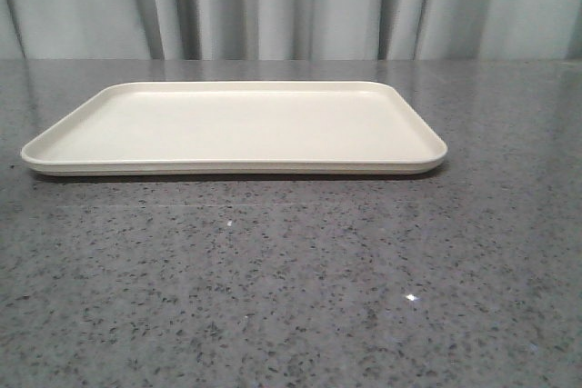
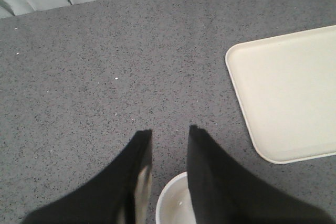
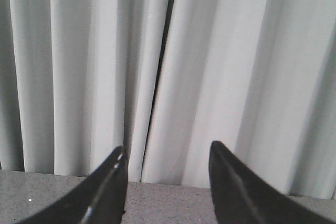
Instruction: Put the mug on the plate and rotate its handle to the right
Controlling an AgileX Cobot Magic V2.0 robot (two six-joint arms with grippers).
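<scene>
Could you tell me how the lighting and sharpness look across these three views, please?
Front view: even light, small glints on the speckled table, a thin shadow under the plate. Left wrist view: the left gripper is dark and soft-edged, the mug rim cropped. Right wrist view: the right gripper is silhouetted against the sharp curtain.

mug (image 2: pixel 176 203): only a rim arc visible behind left gripper (image 2: pixel 170 130) finger, rest cropped; handle, print unseen; plate (image 2: pixel 286 93) cut off too.

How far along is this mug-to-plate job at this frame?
Nothing is done: the plate sits bare. The left tool is above the mug, one finger over its rim, no grip evident. The right tool faces the curtain. Grasping, placing and turning the handle remain.
</scene>
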